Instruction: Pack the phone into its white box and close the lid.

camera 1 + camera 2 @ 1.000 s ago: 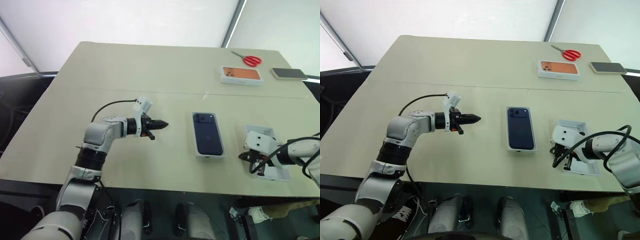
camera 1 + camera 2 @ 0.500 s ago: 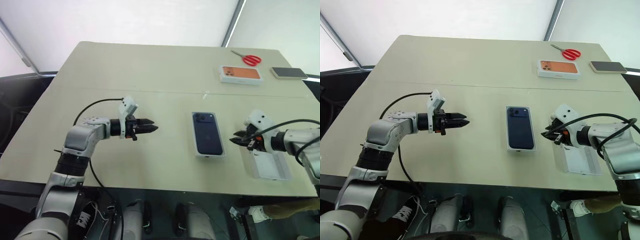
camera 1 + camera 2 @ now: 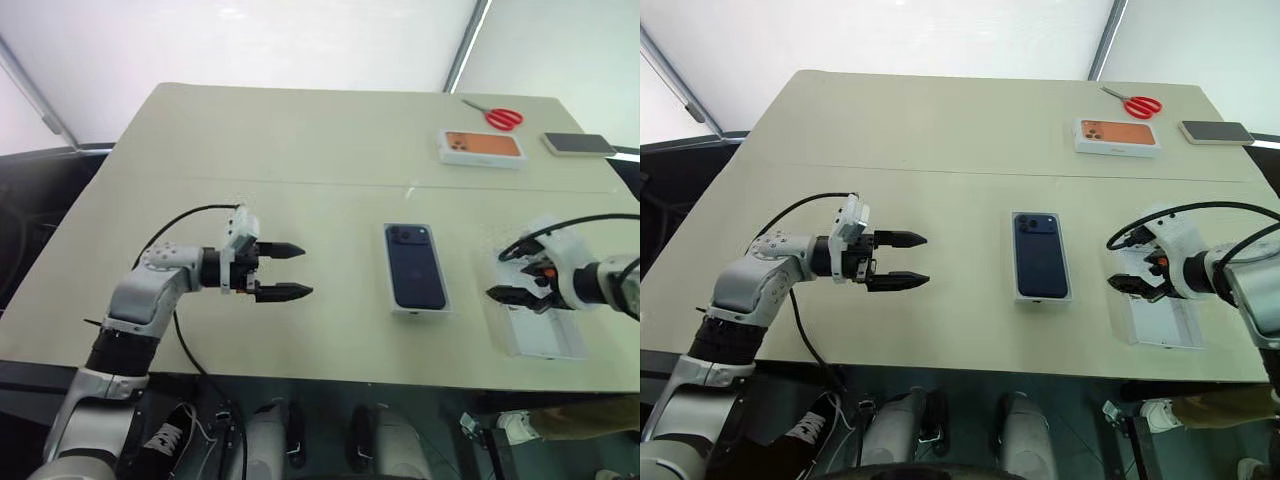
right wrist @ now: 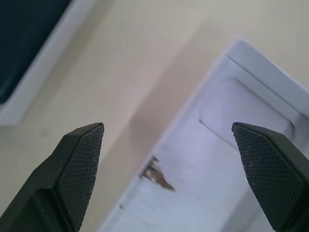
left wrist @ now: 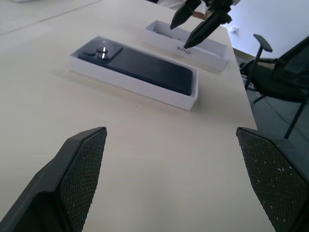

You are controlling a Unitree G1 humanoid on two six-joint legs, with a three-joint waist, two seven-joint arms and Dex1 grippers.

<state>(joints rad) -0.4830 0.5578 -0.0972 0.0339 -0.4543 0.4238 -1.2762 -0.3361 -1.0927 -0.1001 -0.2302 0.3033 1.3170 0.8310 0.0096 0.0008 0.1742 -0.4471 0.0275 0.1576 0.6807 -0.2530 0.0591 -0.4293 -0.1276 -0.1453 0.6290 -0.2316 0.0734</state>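
Note:
The dark navy phone point(image 3: 415, 265) lies camera side up inside the white box point(image 3: 421, 311) at the table's middle. The lid point(image 3: 545, 335) rests inside-up on the table to the right of it, near the front edge. My left gripper point(image 3: 303, 269) hovers to the left of the box, level, pointing toward it, open and holding nothing. In the left wrist view the phone point(image 5: 140, 65) in the box point(image 5: 130, 86) lies ahead, with the lid point(image 5: 203, 50) behind it. My right gripper point(image 3: 1130, 280) hangs open just above the lid's left rim, tilted down. The right wrist view looks down on the lid's plain white inside point(image 4: 217, 159).
At the back right of the table point(image 3: 250, 140) stand a white box with an orange phone picture point(image 3: 482, 148), red scissors point(image 3: 495, 119) and a grey phone point(image 3: 578, 145). The front table edge runs close below the lid. An office chair point(image 5: 280, 72) stands beyond the table's right side.
Both grippers went from shut to open. The left arm drew back to the left, away from the box. The right gripper rose off the lid and rolled.

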